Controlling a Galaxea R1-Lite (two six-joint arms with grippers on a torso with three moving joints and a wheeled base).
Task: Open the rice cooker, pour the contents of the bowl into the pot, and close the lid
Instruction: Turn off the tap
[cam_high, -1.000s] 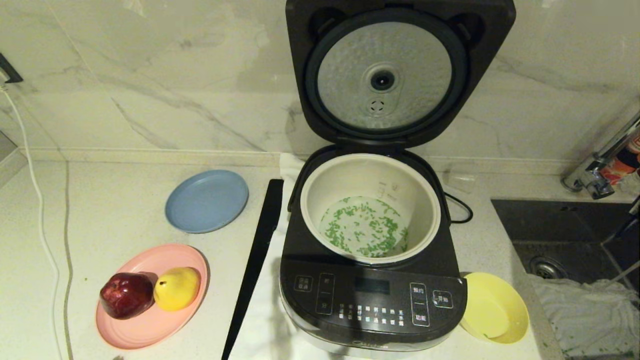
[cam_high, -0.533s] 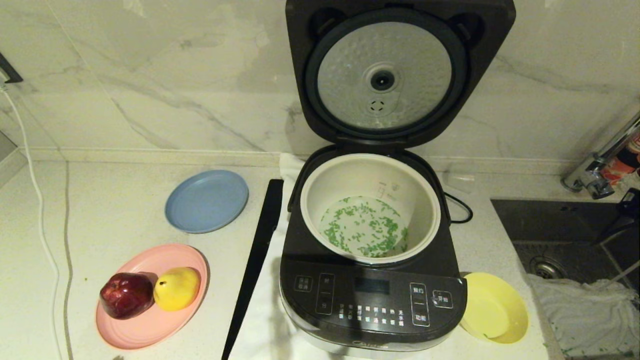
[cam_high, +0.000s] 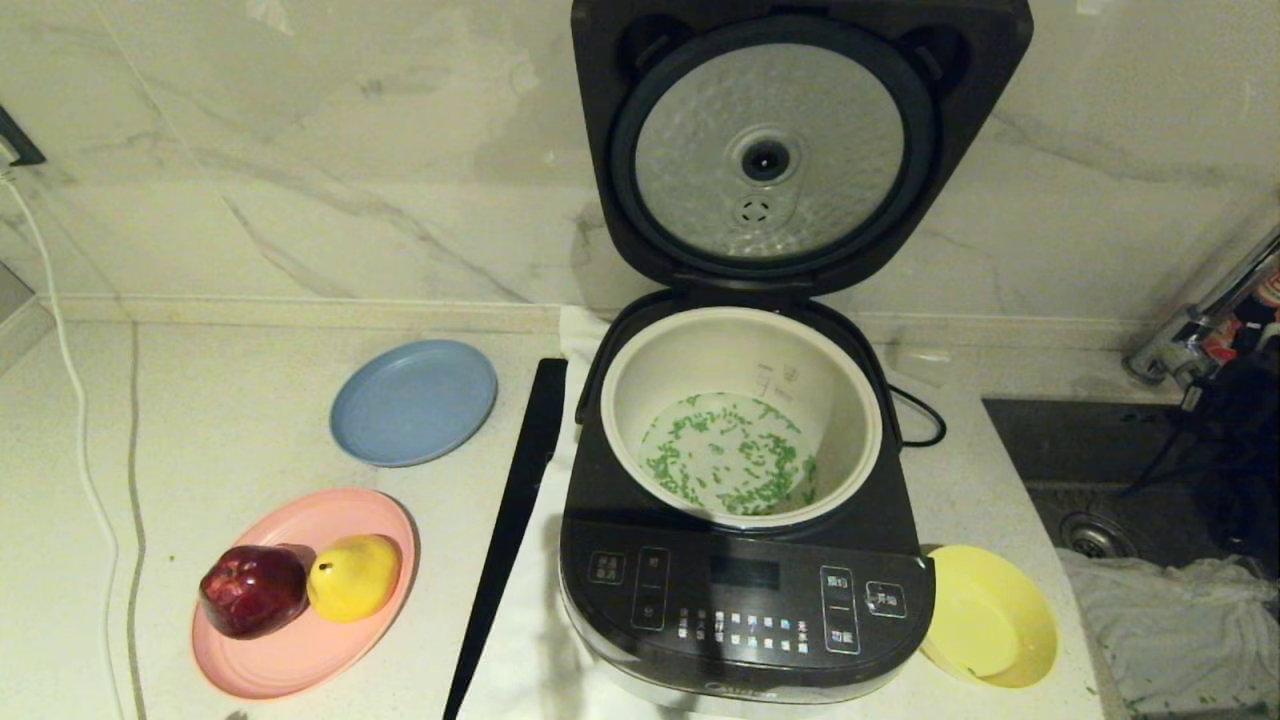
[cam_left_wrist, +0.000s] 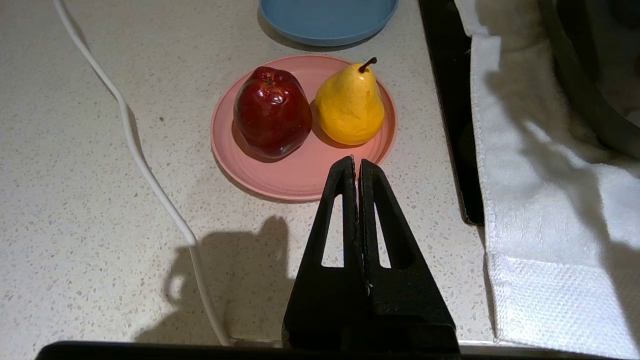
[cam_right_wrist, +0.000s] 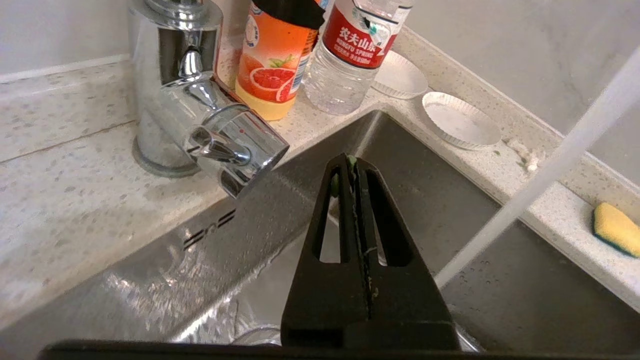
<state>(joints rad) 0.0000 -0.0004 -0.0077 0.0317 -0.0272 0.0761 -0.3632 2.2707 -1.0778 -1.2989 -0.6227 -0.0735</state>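
The dark grey rice cooker (cam_high: 745, 590) stands open at the middle of the counter, its lid (cam_high: 790, 150) tipped up against the wall with the silver plate facing me. Green chopped contents (cam_high: 730, 460) lie scattered on the bottom of the cream pot (cam_high: 640, 370). The yellow bowl (cam_high: 990, 615) rests empty on the counter against the cooker's front right corner. My right gripper (cam_right_wrist: 351, 160) is shut over the sink, with a green bit stuck at its tip; its arm (cam_high: 1240, 430) shows dark at the right edge. My left gripper (cam_left_wrist: 356, 161) is shut, low over the counter near the pink plate.
A blue plate (cam_high: 413, 402) and a pink plate (cam_high: 300, 650) with a red apple (cam_high: 252, 590) and yellow pear (cam_high: 352, 577) lie left of the cooker. A black strip (cam_high: 510, 520) and a white cable (cam_high: 70, 400) cross the counter. The sink (cam_high: 1100, 450), faucet (cam_right_wrist: 200, 125) and bottles (cam_right_wrist: 277, 55) are at the right.
My right arm has moved into view at the right edge, over the sink. The cooker, pot, bowl and plates have not moved.
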